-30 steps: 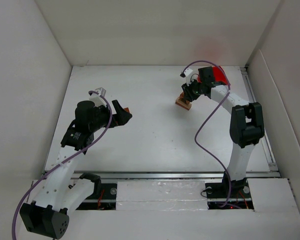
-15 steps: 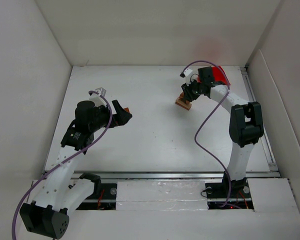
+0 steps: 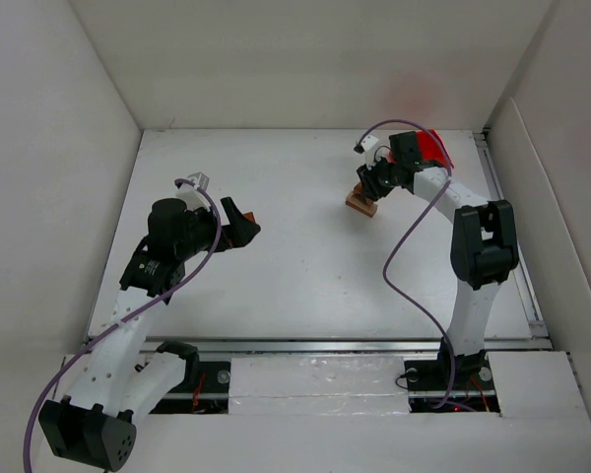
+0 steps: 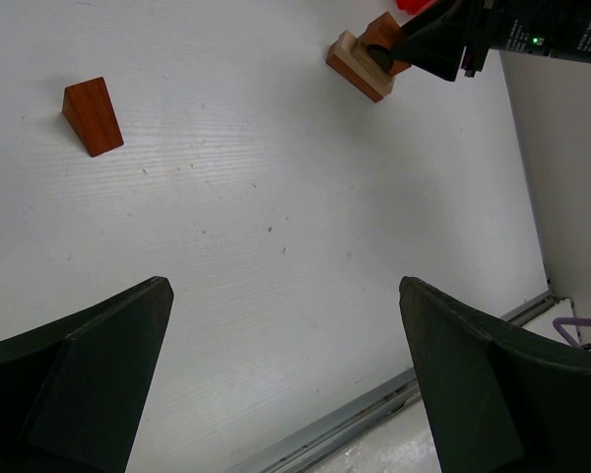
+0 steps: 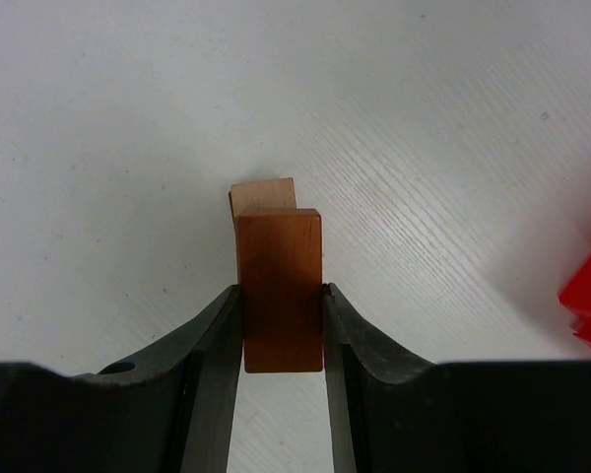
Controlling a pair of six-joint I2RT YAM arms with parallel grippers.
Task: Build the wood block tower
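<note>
My right gripper [image 3: 371, 185] is shut on a reddish-brown rectangular block [image 5: 281, 286] and holds it on or just above a tan block [image 5: 261, 194]; I cannot tell whether they touch. The pair sits at the back right of the table [image 3: 361, 203]. It also shows in the left wrist view, tan block [image 4: 355, 65] below, with the right gripper [image 4: 428, 44] on it. A reddish-brown wedge block [image 4: 92, 115] lies alone on the table, just beside my left gripper [image 3: 241, 225] in the top view. My left gripper [image 4: 284, 286] is open and empty above the table.
A red plastic bin [image 3: 431, 148] stands at the back right behind the right arm; its corner shows in the right wrist view [image 5: 589, 301]. White walls enclose the table on three sides. A metal rail [image 3: 325, 345] runs along the near edge.
</note>
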